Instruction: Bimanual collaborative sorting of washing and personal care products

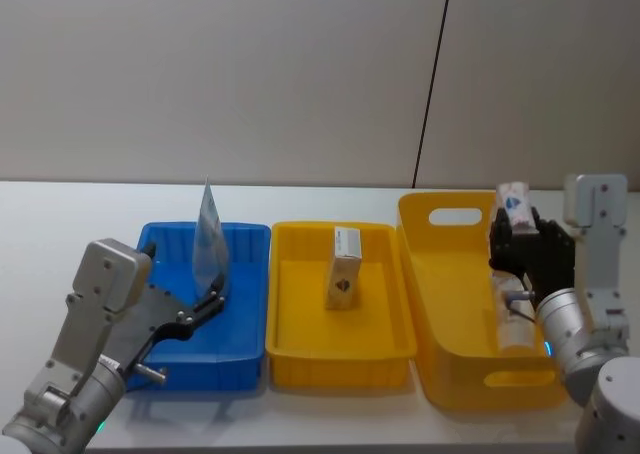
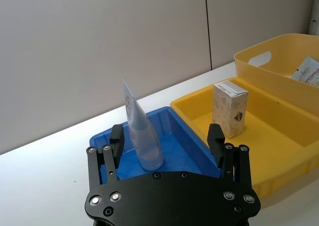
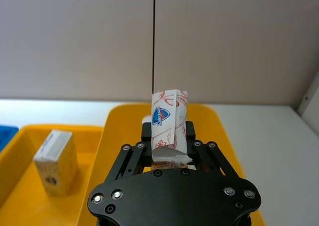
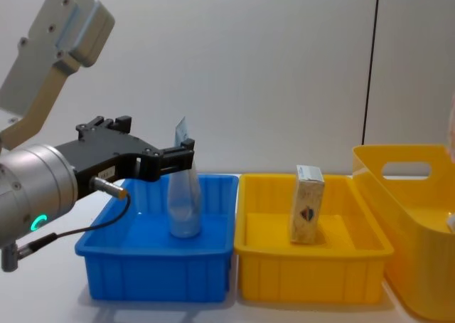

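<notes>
A pale blue-white pouch (image 1: 209, 232) stands upright in the blue bin (image 1: 240, 354). My left gripper (image 1: 212, 292) is open just in front of the pouch (image 2: 142, 139), whose base sits between the spread fingers (image 2: 116, 140) without touching them; the chest view shows the gripper (image 4: 186, 154) at the pouch's (image 4: 183, 205) upper part. A cream carton (image 1: 343, 268) stands in the middle yellow tray (image 1: 300, 359). My right gripper (image 1: 520, 236) is above the deep yellow bin (image 1: 450, 384), shut on a white red-and-blue patterned box (image 3: 168, 120) that sticks up out of the jaws.
Another pale package (image 1: 516, 326) lies inside the deep yellow bin below the right gripper. The three containers stand side by side on a white table (image 1: 60, 224), with a grey wall behind. Bare table lies left of the blue bin.
</notes>
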You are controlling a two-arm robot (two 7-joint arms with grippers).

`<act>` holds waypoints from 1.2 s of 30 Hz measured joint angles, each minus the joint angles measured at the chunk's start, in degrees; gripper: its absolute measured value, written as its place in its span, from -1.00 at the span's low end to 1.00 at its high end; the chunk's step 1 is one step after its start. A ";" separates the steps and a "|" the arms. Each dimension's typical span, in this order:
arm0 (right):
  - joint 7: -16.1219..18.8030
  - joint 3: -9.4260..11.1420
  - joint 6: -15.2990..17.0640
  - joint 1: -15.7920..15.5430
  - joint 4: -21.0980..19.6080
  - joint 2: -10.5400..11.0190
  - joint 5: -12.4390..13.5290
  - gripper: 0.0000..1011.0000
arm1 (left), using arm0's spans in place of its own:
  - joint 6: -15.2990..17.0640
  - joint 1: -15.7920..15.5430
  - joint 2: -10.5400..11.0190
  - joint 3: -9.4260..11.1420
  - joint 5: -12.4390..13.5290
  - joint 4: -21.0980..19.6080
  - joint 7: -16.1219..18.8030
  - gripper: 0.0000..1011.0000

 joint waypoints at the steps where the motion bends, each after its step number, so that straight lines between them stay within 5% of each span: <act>1: 0.20 0.00 0.55 0.04 0.08 0.08 0.08 -0.35 | 0.00 0.00 0.00 0.00 0.00 0.00 0.00 0.98; 11: 3.15 -0.28 7.62 1.00 1.82 0.84 0.83 -0.36 | 0.00 0.00 0.00 0.00 0.00 0.00 0.00 0.98; 26: 5.26 -0.66 12.02 1.79 3.41 1.26 1.23 0.59 | 0.00 0.00 0.00 0.00 0.00 0.00 0.00 0.98; 36: 5.88 -0.58 12.26 1.89 3.60 1.28 1.29 0.98 | 0.00 0.00 0.00 0.00 0.00 0.00 0.00 0.98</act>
